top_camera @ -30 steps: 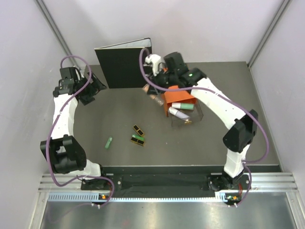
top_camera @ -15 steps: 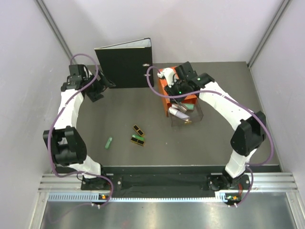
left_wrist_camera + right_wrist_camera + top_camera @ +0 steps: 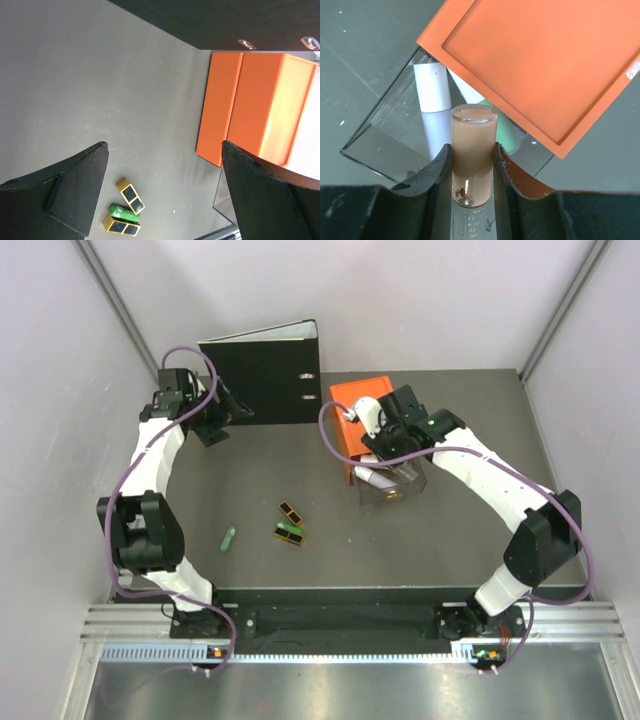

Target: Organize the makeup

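Note:
My right gripper (image 3: pixel 472 155) is shut on a peach-grey tube (image 3: pixel 473 137) and holds it just above the clear drawer (image 3: pixel 385 135). A pale lilac tube (image 3: pixel 434 97) and a mint tube (image 3: pixel 512 137) lie in that drawer. In the top view the right gripper (image 3: pixel 388 452) is over the drawer (image 3: pixel 392 490). My left gripper (image 3: pixel 226 416) is open and empty, high in front of the binder. Two black and gold cases (image 3: pixel 130 195) (image 3: pixel 120 227) with a green stick (image 3: pixel 124 214) between them lie on the table. Another green stick (image 3: pixel 229 538) lies further left.
The orange drawer box (image 3: pixel 358 408) stands at the back, its clear drawer pulled out toward the near side. The black ring binder (image 3: pixel 262 372) stands upright at the back left. Grey walls close in both sides.
My right gripper has moved right and down to above the clear drawer, still holding the peach-grey tube. My left gripper has moved right and back toward the binder.

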